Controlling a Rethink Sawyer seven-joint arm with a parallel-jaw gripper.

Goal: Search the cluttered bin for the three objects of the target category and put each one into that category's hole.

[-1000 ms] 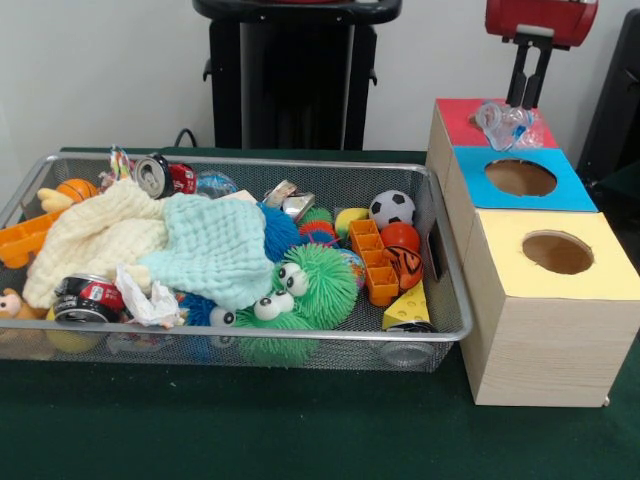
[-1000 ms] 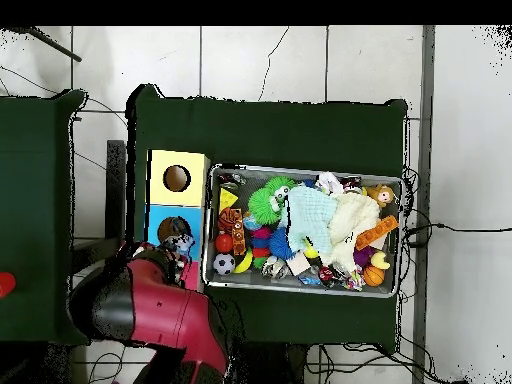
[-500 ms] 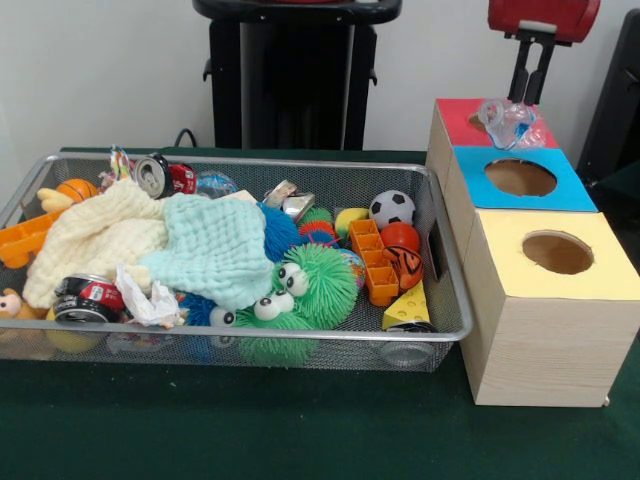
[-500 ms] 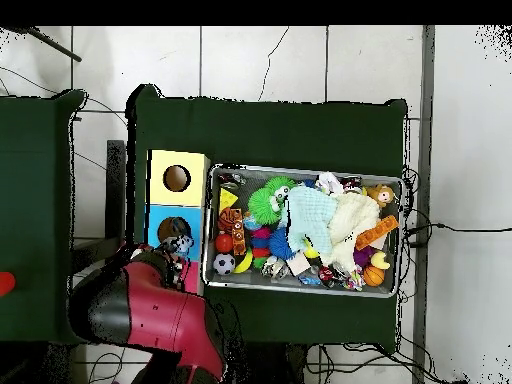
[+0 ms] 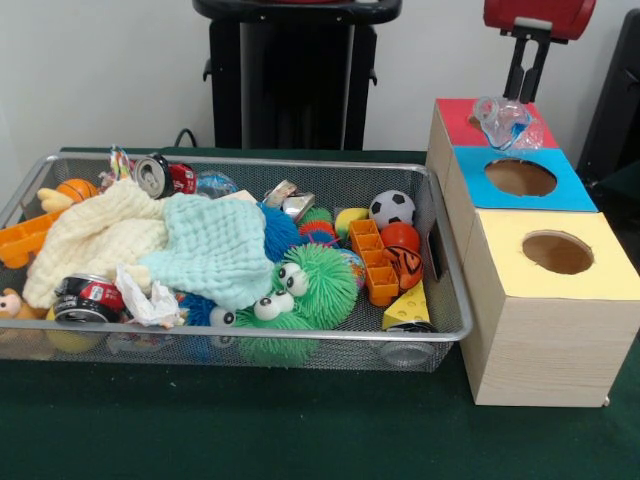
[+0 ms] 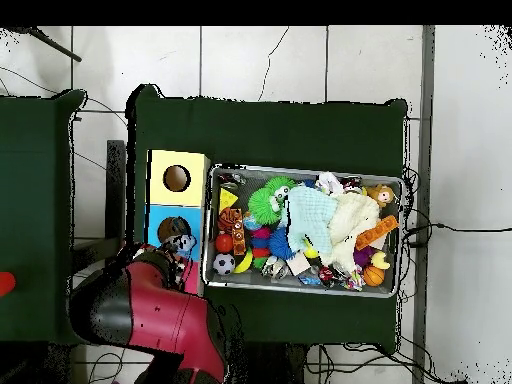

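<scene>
Crumpled clear plastic bottle (image 5: 505, 120) hangs in the air over the blue box, by that box's hole, just below my jaws (image 5: 524, 80). My jaws are closed; they hang above the bottle and appear to grip it. I judge the bottle very light, thin-walled and springy, slick on its creases, so it would crush or skate under a hard pinch; the stiffer neck or a folded ridge looks like the best place to hold it. Beside it sit the red box top and the yellow box top (image 5: 600, 270), smooth card over wood-grain sides. Further out, the wire mesh bin (image 5: 447, 300) on the green desk (image 5: 300, 430) holds soft muslin cloths (image 5: 200, 245), rubbery spiky balls (image 5: 315, 285), dented cans (image 5: 88, 297) and hard plastic toys.
</scene>
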